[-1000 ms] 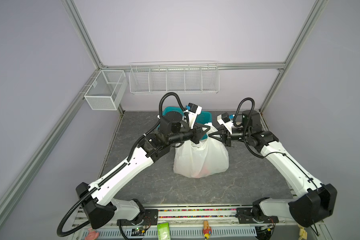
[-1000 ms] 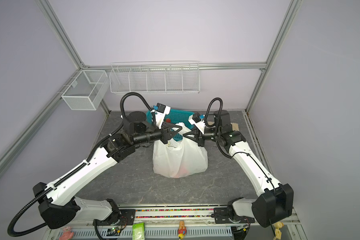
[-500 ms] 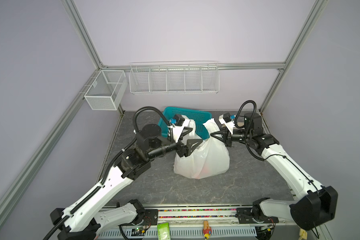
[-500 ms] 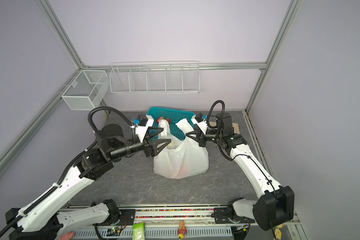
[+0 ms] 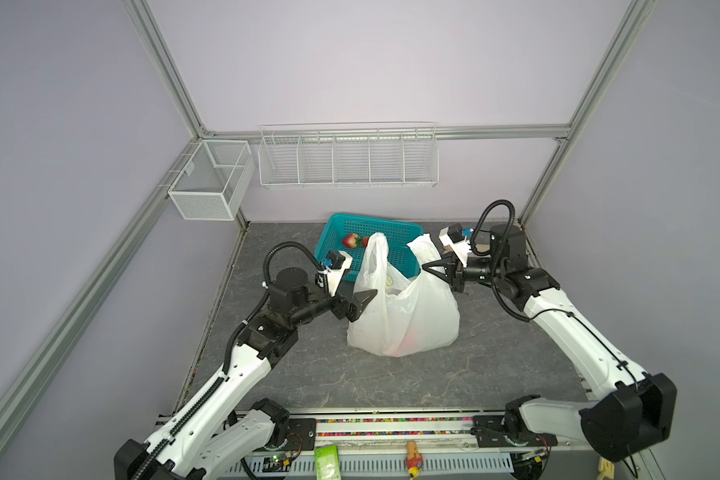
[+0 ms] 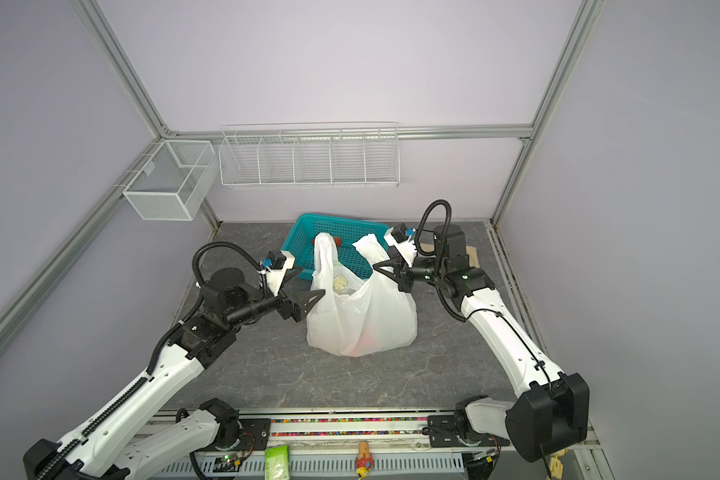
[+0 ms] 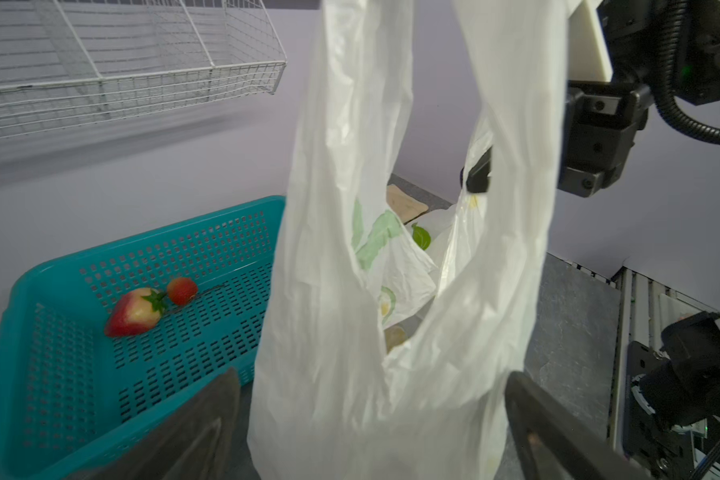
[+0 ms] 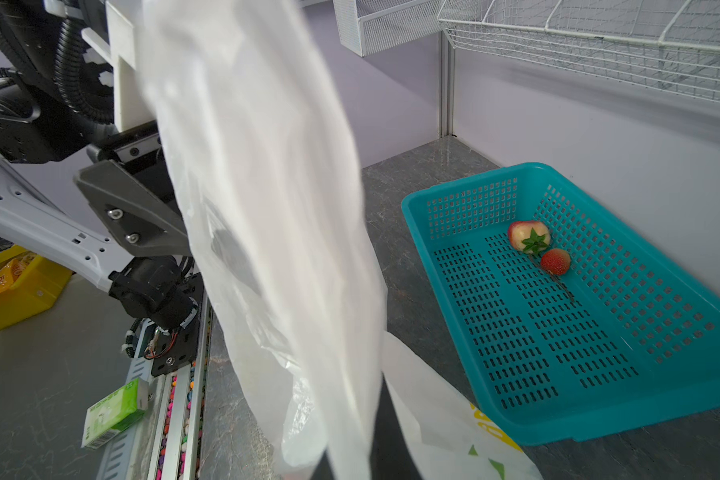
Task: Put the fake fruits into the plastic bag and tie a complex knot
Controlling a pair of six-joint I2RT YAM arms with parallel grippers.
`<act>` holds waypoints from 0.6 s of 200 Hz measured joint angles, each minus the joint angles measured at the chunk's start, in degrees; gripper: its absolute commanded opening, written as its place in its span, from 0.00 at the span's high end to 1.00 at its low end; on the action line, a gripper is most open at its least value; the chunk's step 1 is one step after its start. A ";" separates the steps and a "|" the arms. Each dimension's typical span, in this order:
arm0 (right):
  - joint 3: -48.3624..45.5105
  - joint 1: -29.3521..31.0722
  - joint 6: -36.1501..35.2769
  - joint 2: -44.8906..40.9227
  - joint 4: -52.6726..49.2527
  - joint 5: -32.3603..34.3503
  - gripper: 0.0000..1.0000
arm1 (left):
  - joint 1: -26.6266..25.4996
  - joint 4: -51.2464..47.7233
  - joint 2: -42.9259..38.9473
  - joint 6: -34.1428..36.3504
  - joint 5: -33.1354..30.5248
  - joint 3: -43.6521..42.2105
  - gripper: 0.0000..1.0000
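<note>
White plastic bag (image 5: 408, 316): on bench (image 5: 308, 374), partly filled, unknotted. We count two red plastic strawberries (image 7: 136, 311) remaining in teal lattice basket (image 5: 329, 232). Left hand (image 6: 312, 280) spread; right hand (image 5: 427, 268) pinching bag handle.

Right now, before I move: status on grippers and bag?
Left gripper open, at bag side. Right gripper shut on handle. Bag untied on table; two strawberries in basket. No obstruction seen.

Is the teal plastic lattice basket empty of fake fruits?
No, in the left wrist view a red strawberry with a green cap and a smaller red fruit lie inside the teal plastic lattice basket.
</note>
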 measured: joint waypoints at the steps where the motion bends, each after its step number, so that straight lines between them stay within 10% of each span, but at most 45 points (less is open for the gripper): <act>1: 0.00 0.00 0.00 0.00 0.00 0.00 0.94 | 0.00 0.13 0.17 0.13 0.28 0.00 0.01; 120: 0.00 0.00 -0.04 0.00 -0.04 1.29 0.94 | 4.39 3.87 12.46 5.95 13.66 8.92 0.13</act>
